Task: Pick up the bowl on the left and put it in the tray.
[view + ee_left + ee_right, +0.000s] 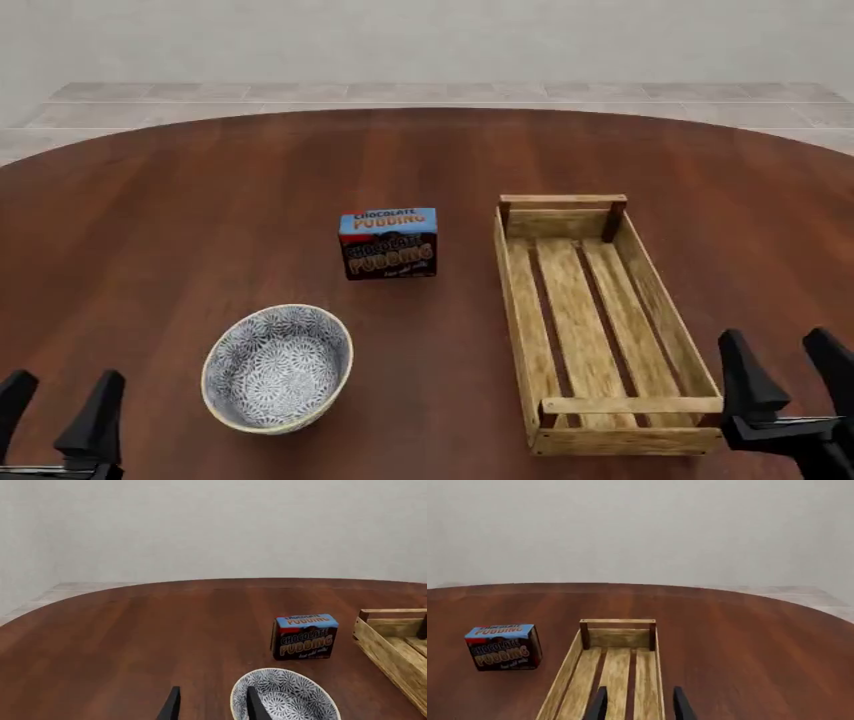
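The round wooden table [200, 200] filled the front view, its dark red-brown top carrying everything else. The tray [587, 320], the largest object, lay right of centre with its long axis running toward twelve o'clock, slats bare, its near end rail close to the table's front edge. The bowl [278, 367] sat on the table well to the tray's nine o'clock, upright, its patterned inside showing, touching nothing. The chocolate pudding box [388, 243] stood at about one o'clock from the bowl, apart from it and near the tray's far left corner.

The left gripper [56, 405] hung at the view's lower left corner, jaws spread with a clear gap and nothing between them; the bowl lay toward its two to three o'clock, near but apart. In the left wrist view the bowl [285, 696] appeared just beyond one fingertip. The right gripper [787, 375] stood parted and unloaded at three o'clock of the tray's near end.
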Motion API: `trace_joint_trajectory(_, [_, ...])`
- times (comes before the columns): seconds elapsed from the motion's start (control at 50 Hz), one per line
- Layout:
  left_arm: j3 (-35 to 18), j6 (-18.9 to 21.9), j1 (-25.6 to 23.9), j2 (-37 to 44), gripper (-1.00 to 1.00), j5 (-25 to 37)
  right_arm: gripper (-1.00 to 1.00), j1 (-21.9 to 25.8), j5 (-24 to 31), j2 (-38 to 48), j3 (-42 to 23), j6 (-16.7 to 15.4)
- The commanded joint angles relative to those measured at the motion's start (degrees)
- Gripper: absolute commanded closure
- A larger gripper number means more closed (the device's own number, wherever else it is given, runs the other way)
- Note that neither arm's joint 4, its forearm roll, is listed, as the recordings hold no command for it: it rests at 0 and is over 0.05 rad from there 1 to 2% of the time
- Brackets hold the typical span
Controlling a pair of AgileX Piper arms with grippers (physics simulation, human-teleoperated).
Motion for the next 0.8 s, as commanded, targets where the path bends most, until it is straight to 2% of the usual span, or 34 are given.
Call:
trace_joint_trajectory(0.02, [0.0, 0.0, 0.0, 0.0, -1.0, 0.0, -1.0, -0.84, 13.94, -9.93, 2.43, 0.34])
trace_joint_trajectory(0.04, [0.0, 0.0, 0.0, 0.0, -1.0, 0.0, -1.0, -0.82, 15.3, -17.66, 2.42, 0.34])
trace_joint_trajectory(0.38, [0.0, 0.0, 0.0, 0.0, -1.0, 0.0, -1.0, -0.21, 15.81, -17.58, 2.4, 0.28])
trace_joint_trajectory(0.46, [0.0, 0.0, 0.0, 0.0, -1.0, 0.0, -1.0, 1.16, 14.43, -15.66, 2.2, 1.06])
trace_joint_trajectory(0.6, [0.0, 0.0, 0.0, 0.0, -1.0, 0.0, -1.0, 4.16, 9.14, -9.94, 1.15, -2.51])
trace_joint_trajectory(0.8, [0.0, 0.0, 0.0, 0.0, -1.0, 0.0, -1.0, 6.68, 4.75, -4.79, 0.36, -3.25])
